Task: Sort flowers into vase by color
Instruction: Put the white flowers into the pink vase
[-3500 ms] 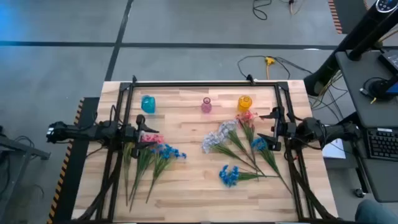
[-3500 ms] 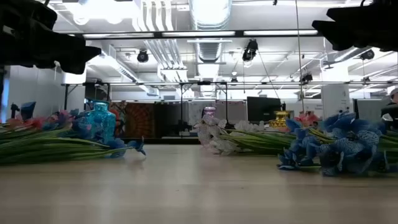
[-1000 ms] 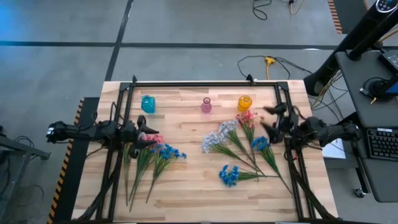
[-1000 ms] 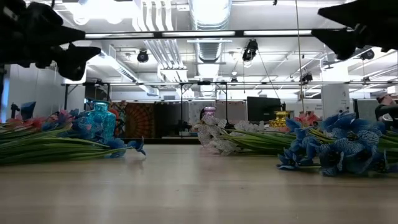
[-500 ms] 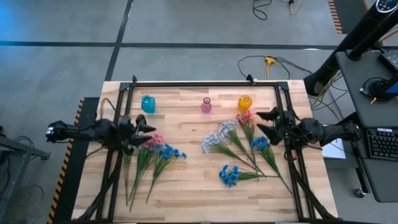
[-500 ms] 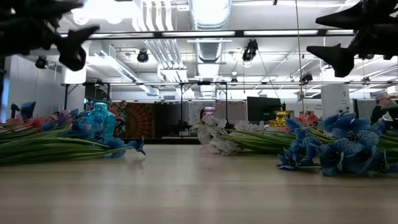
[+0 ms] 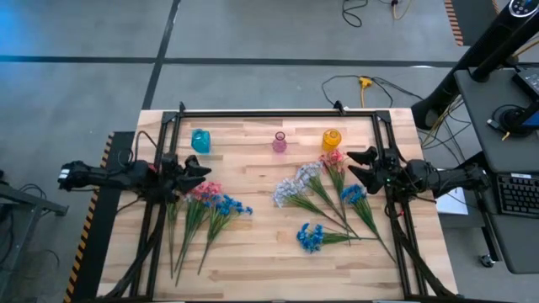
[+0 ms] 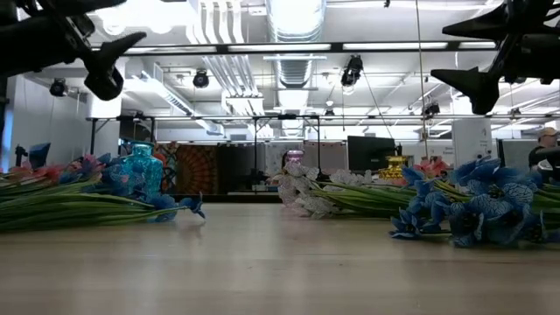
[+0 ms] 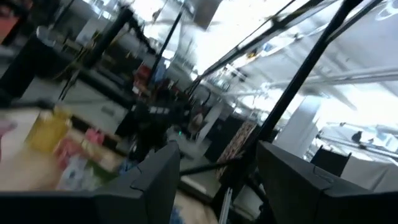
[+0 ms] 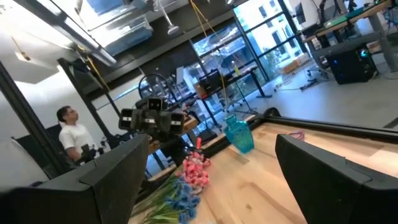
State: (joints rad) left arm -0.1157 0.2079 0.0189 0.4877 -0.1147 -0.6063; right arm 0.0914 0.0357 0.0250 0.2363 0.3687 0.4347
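At the table's left edge we see the left gripper (image 7: 195, 169) raised above the boards, its two fingers parted and nothing between them; it hangs well above the heads of the left bunch of flowers (image 7: 205, 208), touching none of them. That bunch lies flat: pink and blue blossoms near the gripper, long green stems trailing toward the near edge. Behind it stands a blue vase (image 7: 200, 140), with a pink vase (image 7: 280, 141) and a yellow vase (image 7: 332, 139) further along the back row. Mid-table, pale lavender-white, pink and blue sprays (image 7: 324, 189) fan out, and one blue spray (image 7: 312, 237) lies alone nearer the front. At the right, the right gripper (image 7: 364, 166) hovers with fingers spread wide, empty, beside the pink blossoms. We find the left wrist view heavily blurred; the table shows only as smears there.
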